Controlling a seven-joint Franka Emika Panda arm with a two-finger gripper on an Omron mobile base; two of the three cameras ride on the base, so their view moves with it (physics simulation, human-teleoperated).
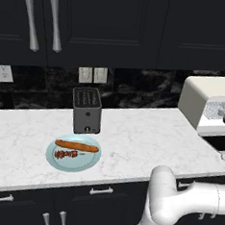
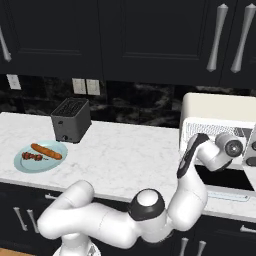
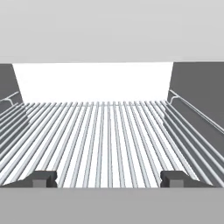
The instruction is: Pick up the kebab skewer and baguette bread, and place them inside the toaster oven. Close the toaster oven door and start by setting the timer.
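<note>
Claw (image 3: 108, 178) fingers are standing wide apart inside the toaster oven (image 2: 215, 107), holding nothing, with the two dark tips (image 3: 43, 178) sitting low over the wire rack (image 3: 109, 135), whose silver bars are running away toward the bright white back wall. Grey side walls with rack rails are closing in on both sides of the rack. From the right base view the white arm is reaching up from the floor base and bending into the oven's front opening, the wrist lying at the opening beside the grey knobs (image 2: 251, 161). The toaster oven is sitting at the far right end of the marble table (image 1: 131, 135). The toaster oven door (image 2: 227, 195) is hanging open, folded down below the opening. Well to the left of the oven, a pale blue plate (image 1: 58, 163) is carrying the baguette bread (image 1: 76, 145) and, just in front of it, the kebab skewer (image 1: 66, 154). A dark grey slot toaster (image 1: 86, 110) is standing just behind the plate, against the black backsplash
</note>
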